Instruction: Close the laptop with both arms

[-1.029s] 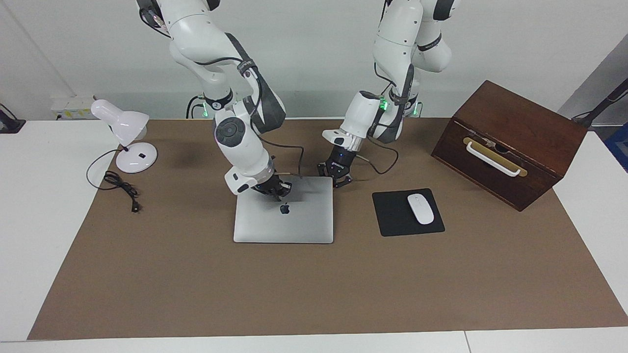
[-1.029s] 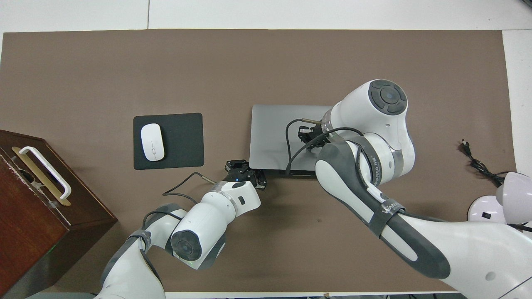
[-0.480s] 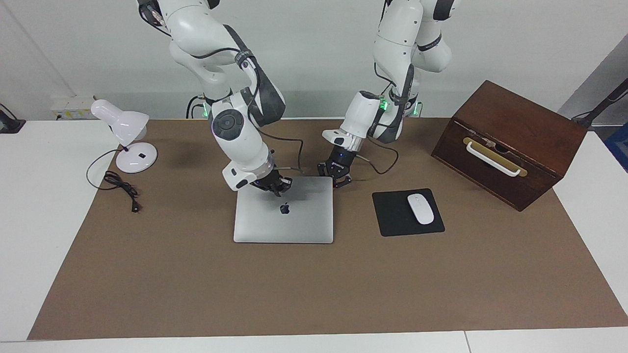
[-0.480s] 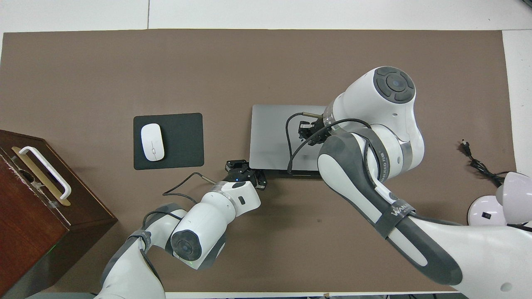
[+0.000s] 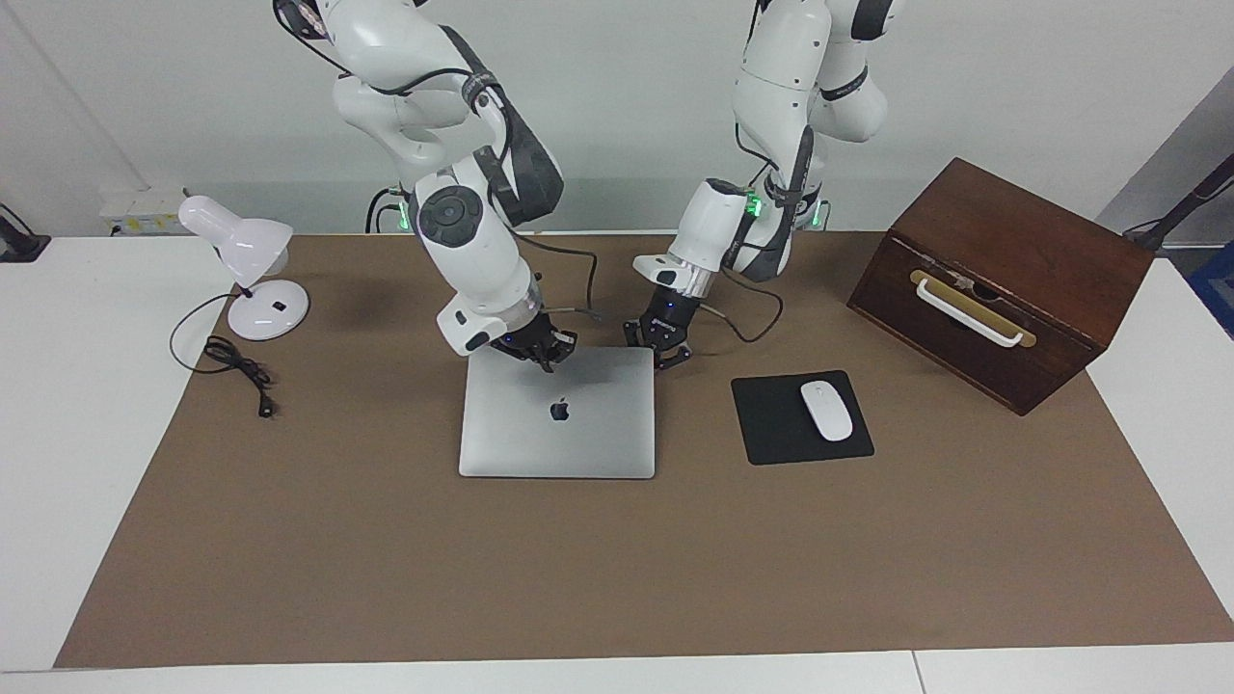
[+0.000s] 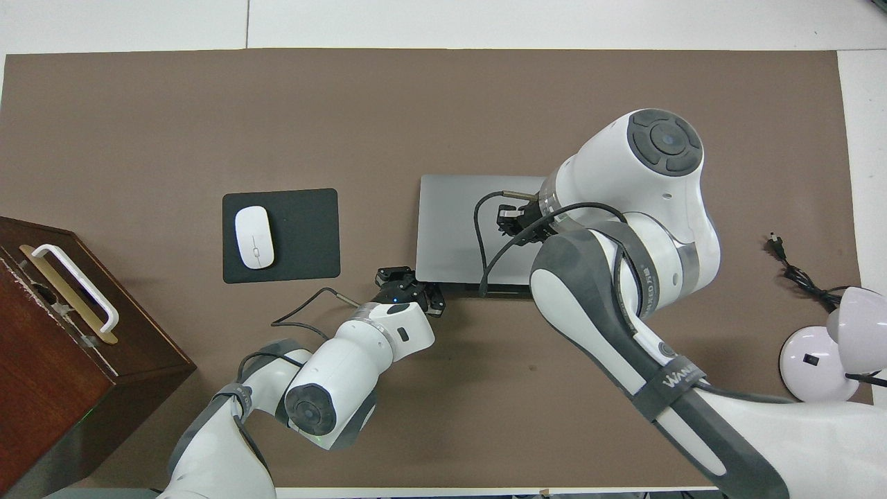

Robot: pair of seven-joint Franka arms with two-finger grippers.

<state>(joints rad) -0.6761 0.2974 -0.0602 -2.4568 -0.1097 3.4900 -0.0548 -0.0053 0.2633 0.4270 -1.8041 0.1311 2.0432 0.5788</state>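
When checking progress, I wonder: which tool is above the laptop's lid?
The right tool, over the middle of the laptop's lid; the left tool is beside the laptop's corner, off the lid.

- My right jaws (image 5: 546, 353) hang over the shut laptop (image 5: 559, 429); my left jaws (image 5: 663, 353) crowd its corner.
- Bare counter (image 5: 617, 578) lies open farther from me.
- Mouse pad (image 5: 781, 429) flanks the laptop.

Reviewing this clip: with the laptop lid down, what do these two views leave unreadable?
- Right gripper: the overhead view hides most of it under its own arm; whether it touches the laptop lid is unclear.
- Left gripper: contact with the laptop's corner cannot be told in either view.
- Laptop edge nearest the robots: partly covered by the right arm in the overhead view.
- Wooden box: cut off by the overhead view's edge.
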